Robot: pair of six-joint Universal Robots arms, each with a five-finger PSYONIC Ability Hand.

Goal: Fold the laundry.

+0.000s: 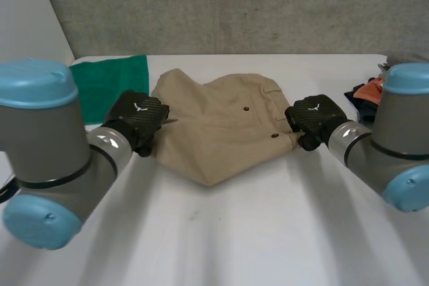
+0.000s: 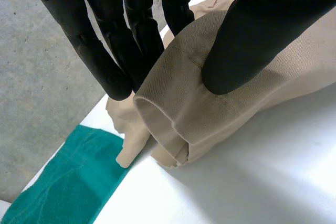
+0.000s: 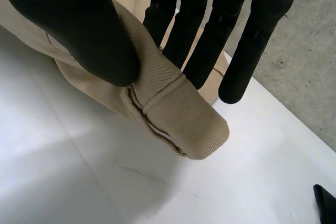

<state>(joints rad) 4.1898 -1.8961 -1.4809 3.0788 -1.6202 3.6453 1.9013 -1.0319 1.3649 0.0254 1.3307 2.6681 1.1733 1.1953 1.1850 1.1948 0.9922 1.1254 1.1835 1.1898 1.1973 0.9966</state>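
A tan pair of trousers is held up between my hands over the middle of the white table. My left hand is at its left edge. There the thumb and fingers pinch a thick hemmed fold of the tan cloth. At the right edge my right hand does the same: its thumb presses a rolled band of tan cloth against the fingers.
A green towel lies flat at the back left, also lying beyond the left fingers as green towel. A pile of orange and dark clothes sits at the table's right edge. A grey concrete wall rises behind the table.
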